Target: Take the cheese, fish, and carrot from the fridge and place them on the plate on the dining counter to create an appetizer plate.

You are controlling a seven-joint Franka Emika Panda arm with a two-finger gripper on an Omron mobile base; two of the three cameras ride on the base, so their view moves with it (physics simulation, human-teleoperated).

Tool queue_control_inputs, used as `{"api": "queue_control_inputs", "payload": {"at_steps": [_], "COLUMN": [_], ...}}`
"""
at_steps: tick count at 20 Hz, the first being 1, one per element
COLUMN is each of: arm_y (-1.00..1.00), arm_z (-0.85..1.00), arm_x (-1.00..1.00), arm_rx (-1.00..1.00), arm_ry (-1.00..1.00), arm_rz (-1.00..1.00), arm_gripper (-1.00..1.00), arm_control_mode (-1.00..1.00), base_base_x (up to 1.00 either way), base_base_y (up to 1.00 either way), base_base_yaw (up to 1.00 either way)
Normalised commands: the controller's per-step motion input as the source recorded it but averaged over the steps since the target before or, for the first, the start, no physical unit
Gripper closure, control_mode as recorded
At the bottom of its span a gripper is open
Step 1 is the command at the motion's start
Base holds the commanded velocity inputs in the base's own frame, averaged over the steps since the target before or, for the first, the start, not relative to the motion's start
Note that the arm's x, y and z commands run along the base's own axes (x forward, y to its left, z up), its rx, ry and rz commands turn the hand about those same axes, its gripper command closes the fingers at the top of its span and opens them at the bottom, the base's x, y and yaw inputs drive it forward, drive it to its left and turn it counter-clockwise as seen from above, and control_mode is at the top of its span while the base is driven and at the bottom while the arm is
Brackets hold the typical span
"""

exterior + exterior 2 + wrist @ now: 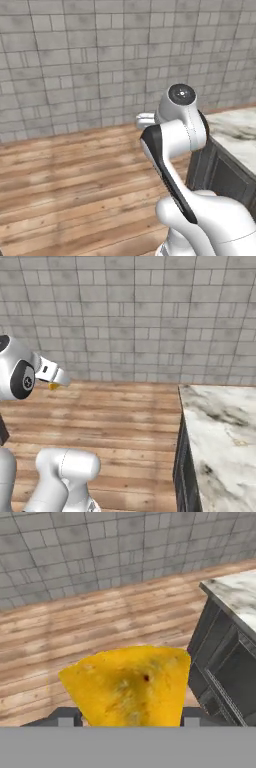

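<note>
One cheese [129, 684] betw. fingers [65, 716]

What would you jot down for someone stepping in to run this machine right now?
Gripper: shut on the yellow-orange cheese wedge, carried in the air over the wooden floor.
Nearby: a white-and-grey marble counter stands to the right, with dark panels below.
Done: cheese picked up.
Left: set the cheese on the plate, then fetch the fish and carrot. Plate, fish, carrot and fridge are out of sight from here, so I cannot tell their state.
</note>
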Motion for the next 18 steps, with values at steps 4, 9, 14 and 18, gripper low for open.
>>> {"api": "queue_control_inputs", "payload": {"at_steps": [4, 9, 14, 18], "arm_y": [0.0, 0.0, 0.0, 0.0], "arm_z": [0.0, 0.0, 0.0, 0.0], "arm_x": [0.0, 0.0, 0.0, 0.0], "arm_rx": [0.0, 0.0, 0.0, 0.0], "arm_ry": [0.0, 0.0, 0.0, 0.0], "arm_rz": [0.0, 0.0, 0.0, 0.0], "arm_gripper": [1.0, 1.0, 1.0, 1.0], "arm_control_mode": [1.0, 1.0, 1.0, 1.0], "base_base_x": [-0.09, 0.0, 0.0, 0.0], "base_base_y": [0.0, 0.0, 0.0, 0.0], "base_base_yaw": [-0.78, -0.75, -0.74, -0.73]}}
